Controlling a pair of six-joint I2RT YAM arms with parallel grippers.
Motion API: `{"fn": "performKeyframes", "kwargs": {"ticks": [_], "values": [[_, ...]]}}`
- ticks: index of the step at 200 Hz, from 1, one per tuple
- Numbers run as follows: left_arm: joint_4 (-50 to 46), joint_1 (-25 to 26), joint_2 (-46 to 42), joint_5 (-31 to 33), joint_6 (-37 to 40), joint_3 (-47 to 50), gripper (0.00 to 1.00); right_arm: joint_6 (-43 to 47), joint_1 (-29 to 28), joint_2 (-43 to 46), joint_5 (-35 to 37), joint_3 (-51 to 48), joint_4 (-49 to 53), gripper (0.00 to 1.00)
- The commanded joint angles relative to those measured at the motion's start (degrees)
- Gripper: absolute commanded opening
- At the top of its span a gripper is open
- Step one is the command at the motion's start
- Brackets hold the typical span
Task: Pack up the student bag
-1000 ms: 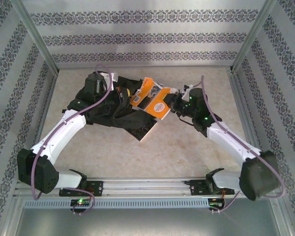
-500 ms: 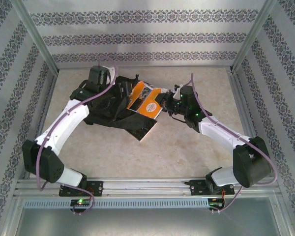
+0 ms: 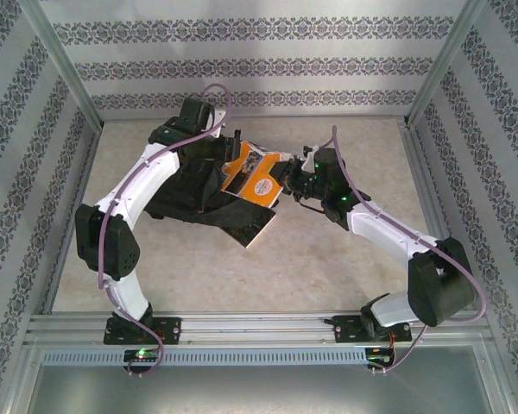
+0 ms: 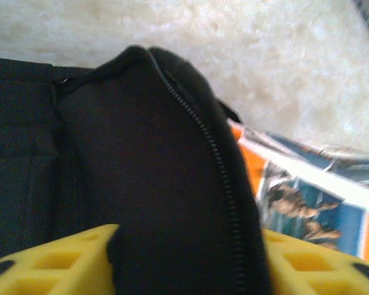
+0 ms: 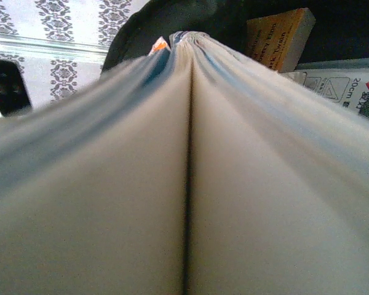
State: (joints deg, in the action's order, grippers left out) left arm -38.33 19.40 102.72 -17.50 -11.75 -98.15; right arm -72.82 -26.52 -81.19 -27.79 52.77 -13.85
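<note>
Black student bag (image 3: 186,194) lies near the table's (image 3: 328,259) far edge, left of centre. Left gripper (image 4: 184,270) is closing on its zippered flap (image 4: 154,172); right gripper (image 3: 289,179) is clamped on the orange book (image 3: 257,177). Best to lift the flap high and feed the book in flat, clear of the zipper teeth.

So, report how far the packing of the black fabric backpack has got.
Done: a tan paperback and a white packet appear to lie inside the black fabric backpack. In hand: the left gripper is still closing on its zippered flap while the right gripper holds an orange-covered book at the mouth. Left: pushing that book in and zipping up.
</note>
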Motion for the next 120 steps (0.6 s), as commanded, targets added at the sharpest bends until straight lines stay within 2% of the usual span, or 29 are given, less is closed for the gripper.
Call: {"fn": "performKeyframes", "kwargs": {"ticks": [1, 20, 51, 70, 120], "values": [[-3.49, 0.05, 0.85, 0.03, 2.79, -1.68, 0.36, 1.34, -0.97, 0.30, -1.78, 2.99, -4.08, 0.00], [-2.27, 0.05, 0.27, 1.39, 1.30, -1.32, 0.00, 2.23, -0.99, 0.71, -1.74, 2.93, -3.37, 0.00], [3.99, 0.01, -8.31, 5.91, 0.39, 3.93, 0.00, 6.82, -0.99, 3.65, 0.86, 1.35, 2.73, 0.00], [3.97, -0.10, -12.41, 8.26, 0.56, 4.62, 0.00, 8.76, -0.97, 4.87, 2.03, -0.71, 4.85, 0.00], [2.46, -0.15, -17.39, 9.28, 0.60, 4.66, 0.00, 9.79, -0.90, 3.05, 2.48, -3.37, 4.78, 0.00]]}}
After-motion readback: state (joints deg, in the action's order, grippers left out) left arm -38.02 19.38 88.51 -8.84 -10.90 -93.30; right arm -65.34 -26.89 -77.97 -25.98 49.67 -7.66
